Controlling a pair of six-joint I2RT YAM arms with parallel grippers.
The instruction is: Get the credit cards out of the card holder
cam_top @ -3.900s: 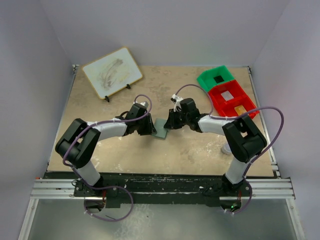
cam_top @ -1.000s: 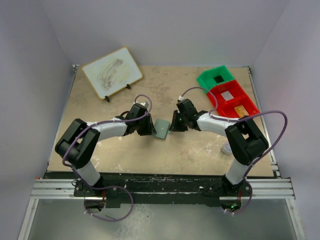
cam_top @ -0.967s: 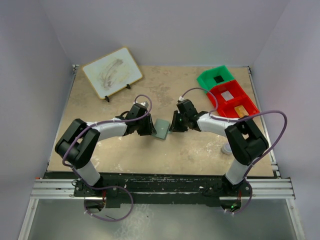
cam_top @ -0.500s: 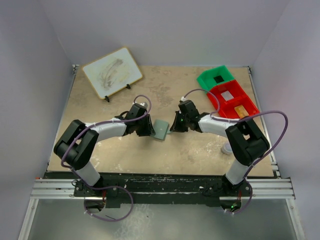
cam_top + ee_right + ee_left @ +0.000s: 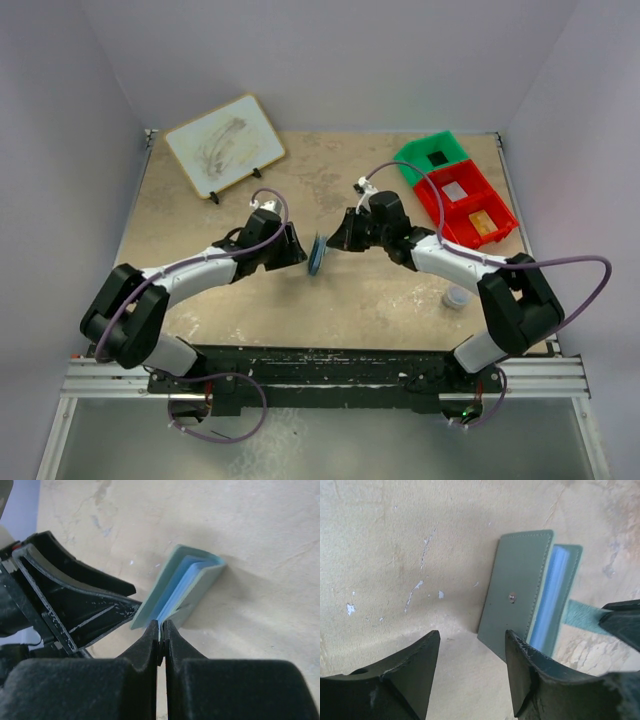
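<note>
The grey-green card holder [image 5: 316, 255] stands tilted on its edge mid-table, partly open, its pale blue inside [image 5: 547, 600] showing. My right gripper [image 5: 338, 243] is on its right side, shut [image 5: 161, 630] on a thin teal strap that sticks out of the holder [image 5: 185, 587]. My left gripper [image 5: 298, 250] sits at the left side of the holder, open [image 5: 472, 645], with the holder's lower corner between its fingers. It does not touch the holder [image 5: 517, 600].
A green bin [image 5: 432, 157] and a red bin [image 5: 465, 205], with small items in them, stand at the back right. A white board on a stand [image 5: 224, 145] is at the back left. A small white object [image 5: 456, 297] lies near the right arm.
The holder went from lying flat to standing on its edge. My right gripper shut on the strap at its right side. My left gripper opened and let go of the holder.
</note>
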